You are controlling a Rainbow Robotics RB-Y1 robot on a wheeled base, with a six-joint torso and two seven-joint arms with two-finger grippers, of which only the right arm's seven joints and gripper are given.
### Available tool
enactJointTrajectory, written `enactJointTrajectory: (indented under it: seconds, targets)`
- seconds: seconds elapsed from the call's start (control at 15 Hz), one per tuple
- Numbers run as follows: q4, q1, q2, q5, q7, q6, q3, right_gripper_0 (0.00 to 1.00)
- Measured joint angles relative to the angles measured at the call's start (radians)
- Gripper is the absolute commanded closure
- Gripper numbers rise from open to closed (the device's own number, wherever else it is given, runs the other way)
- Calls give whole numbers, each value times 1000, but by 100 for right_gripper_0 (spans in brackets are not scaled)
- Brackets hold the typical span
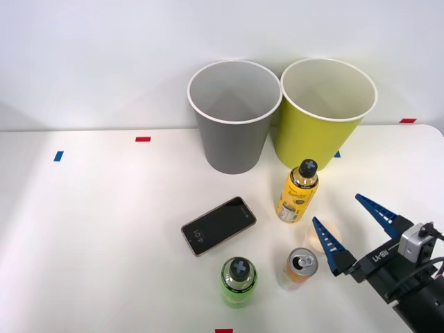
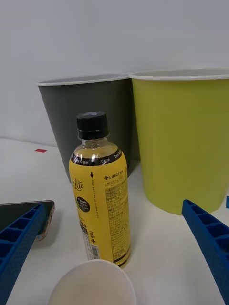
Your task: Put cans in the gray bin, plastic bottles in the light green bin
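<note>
Upright yellow bottle (image 1: 297, 193) before gray bin (image 1: 232, 118), light green bin (image 1: 323, 114)

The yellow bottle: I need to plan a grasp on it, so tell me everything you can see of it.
The yellow bottle stands upright on the white table, in front of the green bin and apart from it. It looks like clear plastic, with a black screw cap, yellow drink up to the shoulder and a yellow wrap label under a black band. A paper cup sits between it and the open end effector. Nothing grips it.
</note>
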Motion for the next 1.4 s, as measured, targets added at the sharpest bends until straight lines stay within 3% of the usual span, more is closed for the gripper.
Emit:
enactJointTrajectory:
  seconds: [0.33,0.73,1.13,1.4]
  targets:
    - [0,-82,-49,-20,0,39,48,0]
    - [74,-186,-53,-23,2,65,79,0]
    - [88,-263,-76,-78,15,64,159,0]
    - [173,-337,-75,-82,20,44,205,0]
